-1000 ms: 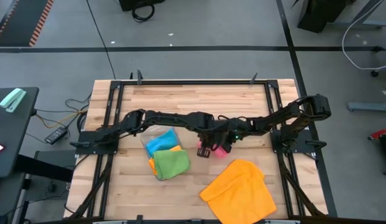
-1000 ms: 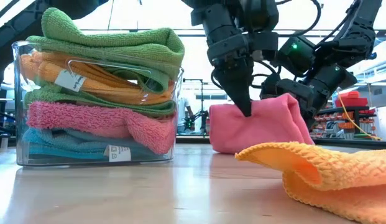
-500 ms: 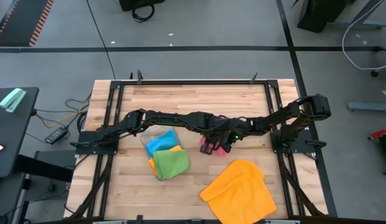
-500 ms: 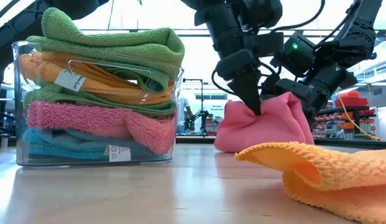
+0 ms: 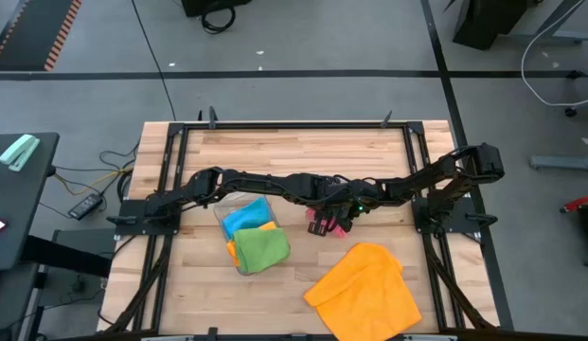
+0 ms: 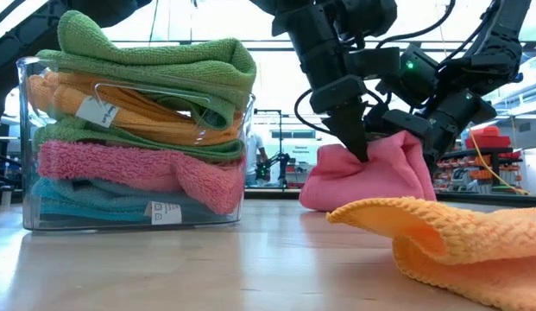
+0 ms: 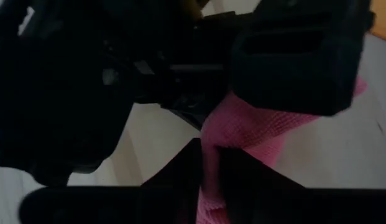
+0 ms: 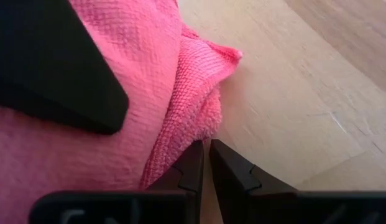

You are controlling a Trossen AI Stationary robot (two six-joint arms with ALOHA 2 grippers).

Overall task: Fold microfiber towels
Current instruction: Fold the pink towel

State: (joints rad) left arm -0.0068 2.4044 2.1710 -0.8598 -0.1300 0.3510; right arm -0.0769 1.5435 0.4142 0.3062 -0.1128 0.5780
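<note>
Now, nearest the low camera, the orange towel [image 6: 440, 238] is lying loose and unfolded on the table [image 5: 303, 156], and the clear tray [image 6: 30, 138] beside it is holding a stack of folded green, orange, pink and blue towels. Behind these, near the table's middle, both arms are meeting over the pink towel [image 6: 367, 177]. The left gripper [image 6: 358, 149] is pinching a tuck of pink cloth between nearly closed fingers; over the last second it has been carrying that tuck sideways toward the right arm, and the bundle has been bunching slightly narrower. Its pinch looks to be slackening slightly. The right gripper [image 8: 202, 163] is clamping the towel's far edge, fingers almost touching. Judgement: a fold is being drawn across; release by the left probably comes next. Beyond the table, lab benches are showing faintly.
</note>
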